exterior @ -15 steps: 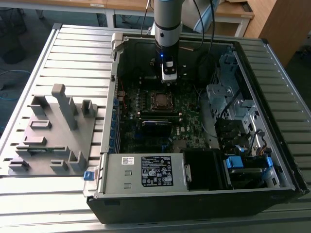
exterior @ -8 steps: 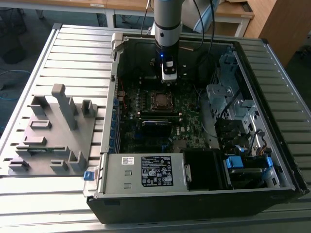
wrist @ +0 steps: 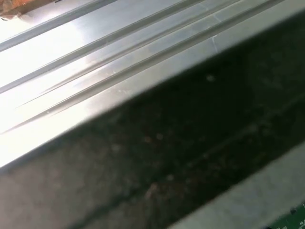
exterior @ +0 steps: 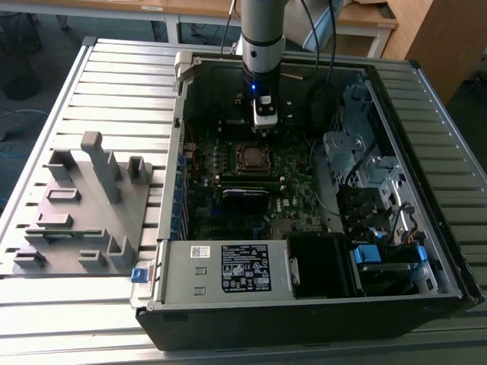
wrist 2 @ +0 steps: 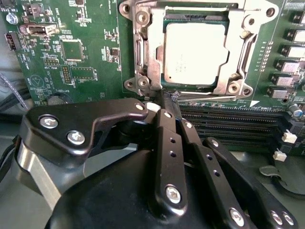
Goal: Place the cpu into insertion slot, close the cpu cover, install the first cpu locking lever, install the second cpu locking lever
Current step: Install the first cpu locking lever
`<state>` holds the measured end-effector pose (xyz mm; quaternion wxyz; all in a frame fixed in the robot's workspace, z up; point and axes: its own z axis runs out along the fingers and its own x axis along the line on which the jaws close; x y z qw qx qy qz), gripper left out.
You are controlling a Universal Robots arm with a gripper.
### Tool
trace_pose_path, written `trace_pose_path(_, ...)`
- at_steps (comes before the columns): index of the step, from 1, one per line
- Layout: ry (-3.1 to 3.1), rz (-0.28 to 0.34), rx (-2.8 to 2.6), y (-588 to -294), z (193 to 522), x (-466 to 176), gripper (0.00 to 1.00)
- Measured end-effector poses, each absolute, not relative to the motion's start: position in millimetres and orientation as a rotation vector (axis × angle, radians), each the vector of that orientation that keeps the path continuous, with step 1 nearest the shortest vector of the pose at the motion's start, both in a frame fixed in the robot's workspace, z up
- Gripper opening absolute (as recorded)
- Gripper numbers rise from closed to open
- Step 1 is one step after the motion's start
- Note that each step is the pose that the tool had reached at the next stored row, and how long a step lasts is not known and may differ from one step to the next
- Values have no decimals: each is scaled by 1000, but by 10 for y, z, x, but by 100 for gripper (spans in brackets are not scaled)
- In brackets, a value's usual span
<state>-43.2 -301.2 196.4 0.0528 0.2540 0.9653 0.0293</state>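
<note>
The cpu, a dull silver square, lies seated in the insertion slot on the green motherboard; the slot's pin face is hidden under it. The cpu cover, a silvery frame, lies flat over the chip's edges. A thin locking lever rod runs along the socket's edge next to the memory slots. My gripper has its black fingers pressed together, tips at the socket's corner by that rod. In the exterior view the gripper hangs inside the open case just behind the socket.
Long black memory slots lie beside the socket. The case holds a power supply at the front and a drive cage on the exterior view's right. A grey fixture block stands on the ribbed table.
</note>
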Motion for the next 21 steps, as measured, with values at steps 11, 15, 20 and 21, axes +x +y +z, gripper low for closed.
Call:
trace_pose_path(11, 2934, 88, 772, -3012, 1992, -432, 10)
trace_pose_path(15, 2934, 88, 772, -3004, 2017, -432, 10)
trace_pose_path(20, 2935, 88, 772, -2967, 2019, -436, 10)
trace_pose_path(21, 2934, 88, 772, -2958, 2019, -438, 10)
